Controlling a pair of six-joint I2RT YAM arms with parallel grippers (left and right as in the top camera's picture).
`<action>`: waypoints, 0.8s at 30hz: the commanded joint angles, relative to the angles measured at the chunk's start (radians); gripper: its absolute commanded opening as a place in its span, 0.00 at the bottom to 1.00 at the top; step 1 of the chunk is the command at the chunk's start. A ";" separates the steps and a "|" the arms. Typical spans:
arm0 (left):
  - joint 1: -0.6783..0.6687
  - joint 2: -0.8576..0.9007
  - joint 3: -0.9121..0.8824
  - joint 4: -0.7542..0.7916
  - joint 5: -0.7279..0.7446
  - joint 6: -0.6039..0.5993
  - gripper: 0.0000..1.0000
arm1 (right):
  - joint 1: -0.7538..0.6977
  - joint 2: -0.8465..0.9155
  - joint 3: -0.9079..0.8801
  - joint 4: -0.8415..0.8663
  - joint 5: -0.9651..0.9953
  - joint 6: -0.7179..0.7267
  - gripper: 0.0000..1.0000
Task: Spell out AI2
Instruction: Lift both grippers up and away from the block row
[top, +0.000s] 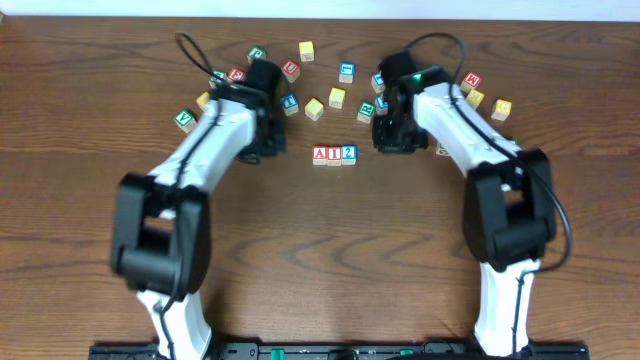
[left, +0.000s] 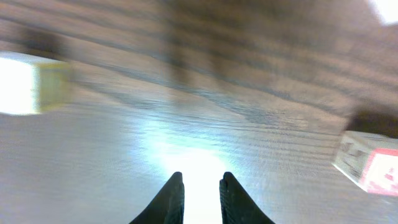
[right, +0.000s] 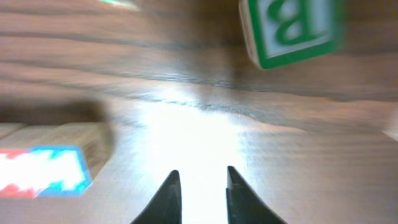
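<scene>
- The bench (top: 320, 260) is dark brown wood with a streaked grain and a glare patch in both wrist views.
- The three wooden cubes with white faces sit side by side in a row at the bench centre. The red-framed A cube (top: 320, 153) is at 9 o'clock, the red-framed I cube (top: 334, 153) is in the middle, and the blue-framed 2 cube (top: 348, 153) is at 3 o'clock.
- Loose cubes (top: 306, 50) lie scattered toward 12 o'clock, some partly hidden behind the arms.
- The left wrist view is blurred. A pale cube (left: 31, 84) at 9 o'clock and a red-printed cube (left: 370, 168) at 3 o'clock are both cut off by the edges, and their characters are unreadable.
- In the right wrist view a smeared blue-framed cube (right: 43, 168) sits at 9 o'clock and a green-framed cube (right: 292, 31) at 1 o'clock.
- Left jaws: the dark tapered fingertips (left: 176, 199) are slightly parted and empty, above bare wood.
- Right jaws: the fingertips (right: 171, 199) are slightly parted, gripping nothing.
</scene>
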 joint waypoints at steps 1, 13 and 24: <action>0.060 -0.163 0.044 -0.046 -0.030 0.021 0.22 | -0.023 -0.180 0.014 -0.005 0.007 -0.042 0.24; 0.177 -0.525 0.044 -0.130 -0.031 0.065 0.49 | -0.123 -0.509 0.014 -0.071 0.008 -0.079 0.41; 0.187 -0.544 0.044 -0.156 -0.030 0.064 0.97 | -0.228 -0.700 0.014 -0.217 0.042 -0.146 0.99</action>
